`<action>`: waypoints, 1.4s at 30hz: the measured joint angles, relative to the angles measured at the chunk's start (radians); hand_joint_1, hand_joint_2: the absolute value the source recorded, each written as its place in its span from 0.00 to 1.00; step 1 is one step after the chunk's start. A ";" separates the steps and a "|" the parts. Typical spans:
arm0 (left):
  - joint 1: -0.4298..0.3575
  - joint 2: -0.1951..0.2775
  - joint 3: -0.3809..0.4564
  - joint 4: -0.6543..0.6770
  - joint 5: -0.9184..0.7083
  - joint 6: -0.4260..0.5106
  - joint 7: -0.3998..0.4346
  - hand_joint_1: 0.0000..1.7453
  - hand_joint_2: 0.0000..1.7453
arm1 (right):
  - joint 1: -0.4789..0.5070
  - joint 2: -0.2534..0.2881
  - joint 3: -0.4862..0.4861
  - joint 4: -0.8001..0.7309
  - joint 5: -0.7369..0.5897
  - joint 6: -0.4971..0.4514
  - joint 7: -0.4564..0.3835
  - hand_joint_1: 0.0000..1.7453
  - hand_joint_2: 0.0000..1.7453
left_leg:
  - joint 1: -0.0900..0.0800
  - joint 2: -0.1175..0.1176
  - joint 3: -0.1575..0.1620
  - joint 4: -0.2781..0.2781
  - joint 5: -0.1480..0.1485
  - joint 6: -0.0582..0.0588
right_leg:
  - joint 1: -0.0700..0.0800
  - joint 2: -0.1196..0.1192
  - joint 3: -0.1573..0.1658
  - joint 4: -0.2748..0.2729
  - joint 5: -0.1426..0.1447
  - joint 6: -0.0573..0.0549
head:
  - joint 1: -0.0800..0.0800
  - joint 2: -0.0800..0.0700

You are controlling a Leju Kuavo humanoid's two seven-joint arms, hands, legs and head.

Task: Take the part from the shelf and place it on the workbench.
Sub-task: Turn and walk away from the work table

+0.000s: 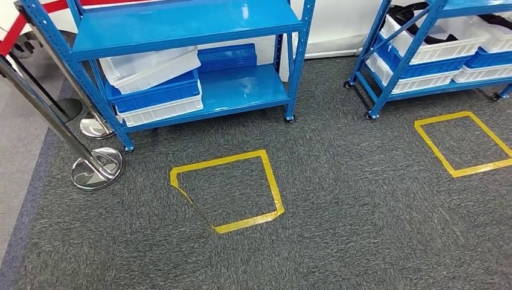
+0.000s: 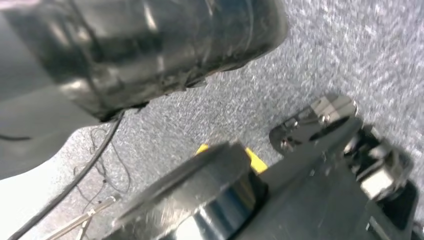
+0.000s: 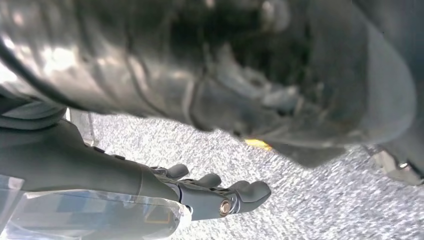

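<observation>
**benchwatcher:** On the carpet in front of you, what have you got? And where's the part?

**kuavo_me:** Straight ahead, a bit to my left, is a blue shelf (image 1: 181, 27). Its lower level has a clear-white bin (image 1: 151, 66) sitting tilted on top of a blue bin (image 1: 157, 93), with another white one under that. I honestly can't make out what's inside any of them. Off to my right there's a second blue shelf (image 1: 416, 78) on wheels, also stacked with white and blue bins. The grey carpet (image 1: 362, 211) has a yellow tape square (image 1: 226, 190) just in front of the first shelf, and another tape square (image 1: 462, 145) is in front of the second. Two chrome stanchions (image 1: 96, 166) stand beside the first shelf's left leg.

**benchwatcher:** And your hand?

**kuavo_me:** My right hand (image 3: 200, 192) hangs low over the carpet with its dark fingers (image 3: 250, 190) stretched out, only slightly curled. There's a clear plastic thing (image 3: 100, 215) lying right against the hand in the wrist view. I can't tell if I'm actually gripping it or if that's the part, since it's too blurry and half hidden.
</observation>
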State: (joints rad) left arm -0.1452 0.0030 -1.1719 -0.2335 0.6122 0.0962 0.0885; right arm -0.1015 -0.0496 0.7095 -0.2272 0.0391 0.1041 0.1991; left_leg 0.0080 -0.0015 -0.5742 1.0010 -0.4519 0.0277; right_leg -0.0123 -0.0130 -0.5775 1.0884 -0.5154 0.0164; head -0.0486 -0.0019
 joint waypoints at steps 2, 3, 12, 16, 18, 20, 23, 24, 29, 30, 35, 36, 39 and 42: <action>-0.001 0.000 0.000 0.000 0.000 -0.001 0.000 0.00 0.00 | 0.001 -0.001 0.000 0.000 0.001 -0.001 0.000 0.00 0.00 | 0.000 -0.001 0.001 -0.002 0.000 0.007 | -0.001 0.004 -0.058 0.119 -0.061 0.006 | 0.004 0.000; 0.000 0.001 0.000 0.000 0.000 -0.002 0.000 0.00 0.00 | 0.001 -0.001 0.000 0.000 0.002 -0.002 0.000 0.00 0.00 | -0.001 -0.001 0.001 -0.002 -0.001 0.010 | -0.001 0.005 -0.088 0.178 -0.083 0.008 | 0.004 0.000; 0.001 0.002 0.000 0.000 -0.002 -0.004 -0.001 0.00 0.00 | 0.001 -0.003 0.000 0.001 -0.004 -0.007 0.001 0.00 0.00 | -0.007 -0.017 0.000 0.016 -0.013 -0.018 | 0.001 0.015 0.002 -0.044 0.042 -0.016 | 0.004 0.000; 0.001 0.005 0.000 0.000 0.000 -0.003 -0.004 0.00 0.00 | 0.001 -0.006 0.000 0.001 -0.007 -0.010 0.005 0.00 0.00 | -0.001 -0.010 -0.040 0.105 -0.072 -0.040 | -0.004 0.010 0.010 -0.053 0.049 -0.038 | -0.003 0.000; 0.003 0.005 0.000 0.000 0.002 -0.002 -0.005 0.00 0.00 | 0.001 -0.007 0.000 0.001 -0.007 -0.011 0.006 0.00 0.00 | 0.002 -0.007 -0.100 0.232 -0.131 -0.047 | -0.004 0.008 0.008 -0.053 0.048 -0.043 | -0.006 0.000; 0.005 0.005 0.000 0.000 0.004 -0.002 -0.006 0.00 0.00 | 0.001 -0.007 0.000 0.001 -0.007 -0.011 0.007 0.00 0.00 | 0.003 -0.006 -0.128 0.287 -0.136 -0.050 | -0.003 0.007 0.008 -0.052 0.047 -0.044 | -0.006 0.000; 0.004 0.006 0.000 0.000 0.005 -0.002 -0.006 0.00 0.00 | 0.002 -0.006 0.000 0.001 -0.008 -0.011 0.007 0.00 0.00 | 0.003 -0.003 -0.057 0.137 -0.045 -0.045 | -0.003 0.008 0.012 -0.051 0.044 -0.039 | -0.006 0.000; 0.003 0.007 0.000 0.000 0.005 -0.002 -0.006 0.00 0.00 | 0.002 -0.006 0.000 0.001 -0.008 -0.011 0.007 0.00 0.00 | 0.001 -0.002 -0.028 0.077 -0.025 -0.041 | -0.002 0.008 0.012 -0.049 0.042 -0.035 | -0.006 0.000; 0.004 0.008 0.000 0.000 0.004 -0.009 -0.006 0.00 0.00 | -0.001 -0.007 0.000 0.001 -0.009 -0.011 0.007 0.00 0.00 | -0.003 -0.004 0.003 0.012 -0.017 -0.012 | 0.001 0.007 0.010 -0.044 0.034 -0.008 | -0.004 0.000; 0.004 0.008 0.000 0.000 0.004 -0.010 -0.005 0.00 0.00 | -0.001 -0.007 0.000 0.001 -0.010 -0.011 0.007 0.00 0.00 | -0.002 -0.004 0.006 0.007 -0.015 -0.005 | 0.001 0.007 0.001 -0.024 0.020 -0.004 | -0.003 0.000; 0.003 0.009 0.000 0.000 0.008 -0.016 -0.005 0.00 0.00 | 0.001 -0.008 0.000 0.001 -0.019 -0.010 0.004 0.00 0.00 | -0.002 -0.005 0.013 0.003 -0.017 0.012 | 0.000 0.010 -0.122 0.217 -0.072 0.009 | 0.000 0.000; 0.004 0.009 0.000 0.000 0.009 -0.018 -0.005 0.00 0.00 | 0.002 -0.008 0.000 0.001 -0.020 -0.009 0.003 0.00 0.00 | -0.002 -0.006 0.014 0.004 -0.018 0.012 | -0.001 0.010 -0.119 0.202 -0.051 0.009 | 0.000 0.000; 0.004 0.009 0.000 0.000 0.010 -0.022 -0.005 0.00 0.00 | 0.002 -0.009 0.000 0.001 -0.024 -0.006 0.001 0.00 0.00 | -0.004 -0.011 0.019 0.012 -0.028 0.003 | -0.001 0.011 -0.040 0.026 0.041 0.001 | 0.001 0.000; 0.003 0.009 0.000 0.000 0.013 -0.024 -0.006 0.00 0.00 | 0.000 -0.010 0.000 0.001 -0.027 -0.001 -0.002 0.00 0.00 | -0.009 -0.013 0.017 0.017 -0.034 -0.014 | 0.004 0.015 -0.011 -0.040 0.049 -0.014 | 0.000 0.000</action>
State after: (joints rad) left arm -0.1424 0.0118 -1.1723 -0.2335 0.6248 0.0722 0.0828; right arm -0.1015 -0.0591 0.7099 -0.2258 0.0117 0.1031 0.1973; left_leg -0.0005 -0.0148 -0.5569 1.0184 -0.4863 0.0138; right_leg -0.0085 0.0016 -0.5885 1.0482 -0.4666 0.0028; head -0.0489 -0.0019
